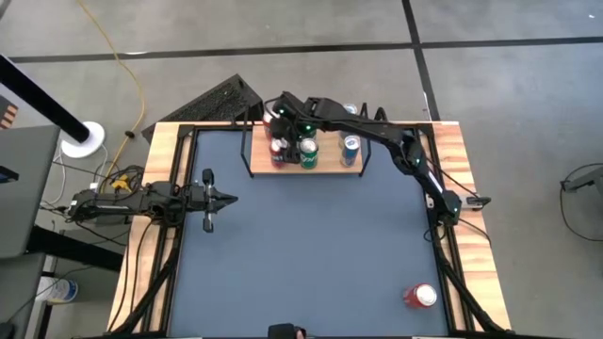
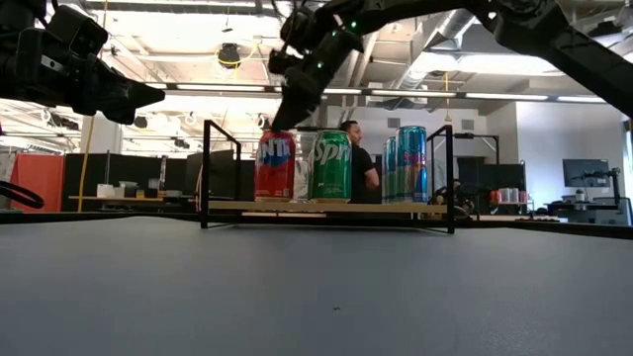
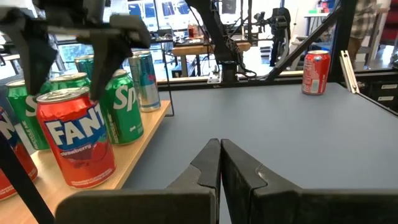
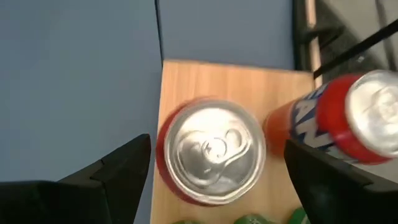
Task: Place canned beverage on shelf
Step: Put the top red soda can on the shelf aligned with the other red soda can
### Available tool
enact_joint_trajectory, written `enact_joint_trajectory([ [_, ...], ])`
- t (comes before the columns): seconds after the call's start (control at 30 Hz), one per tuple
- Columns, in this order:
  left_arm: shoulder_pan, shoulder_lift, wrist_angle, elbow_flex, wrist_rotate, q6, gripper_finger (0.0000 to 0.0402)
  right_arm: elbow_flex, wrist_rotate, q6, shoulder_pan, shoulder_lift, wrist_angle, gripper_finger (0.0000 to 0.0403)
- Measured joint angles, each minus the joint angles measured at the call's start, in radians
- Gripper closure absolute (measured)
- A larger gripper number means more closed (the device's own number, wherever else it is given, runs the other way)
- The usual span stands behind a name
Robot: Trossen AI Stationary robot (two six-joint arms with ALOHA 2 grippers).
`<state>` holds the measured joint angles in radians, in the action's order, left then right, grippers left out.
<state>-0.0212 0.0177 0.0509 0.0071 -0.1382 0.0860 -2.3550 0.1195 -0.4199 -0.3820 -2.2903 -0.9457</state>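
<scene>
Already the shelf (image 1: 356, 168) at the far side of the table carries several upright cans: a tall blue can (image 2: 411, 163), a green can (image 2: 329, 165) and red Fanta cans (image 2: 275, 166). The right gripper (image 4: 214, 165) hangs over a red one, fingers wide and apart from it, so it seems released. One red can (image 1: 419, 296) waits near the table's front. The left gripper (image 1: 226, 198) rests closed, holding nothing.

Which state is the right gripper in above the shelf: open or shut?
Open: the right gripper has its fingers spread either side of a red can on the shelf.
</scene>
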Motion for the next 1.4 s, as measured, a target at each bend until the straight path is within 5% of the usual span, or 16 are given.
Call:
enact_joint_trajectory([
  [0.2, 0.000, 0.000, 0.000, 0.000, 0.001, 0.000, 0.0401, 0.005, 0.012, 0.039, -0.006, 0.058, -0.018, 0.0051],
  [0.43, 0.000, 0.002, 0.000, 0.000, 0.000, 0.000, 0.0401, 0.003, 0.196, 0.134, 0.032, 0.182, -0.066, 0.0054],
  [0.73, 0.000, 0.002, 0.000, 0.000, 0.000, 0.000, 0.0401, 0.003, 0.273, 0.280, 0.225, 0.288, -0.315, 0.0054],
  [1.0, 0.000, 0.002, 0.000, 0.000, 0.000, 0.000, 0.0401, 0.004, 0.003, 0.582, 0.525, 0.296, -0.622, 0.0054],
  [1.3, 0.000, 0.002, 0.000, 0.000, -0.001, -0.005, 0.0401, 0.181, -0.208, 1.094, 0.848, 0.369, -0.625, 0.0068],
  [1.4, 0.000, 0.002, 0.000, 0.000, 0.018, -0.125, 0.0401, 0.302, -0.273, 1.303, 0.946, 0.414, -0.623, 0.0074],
])
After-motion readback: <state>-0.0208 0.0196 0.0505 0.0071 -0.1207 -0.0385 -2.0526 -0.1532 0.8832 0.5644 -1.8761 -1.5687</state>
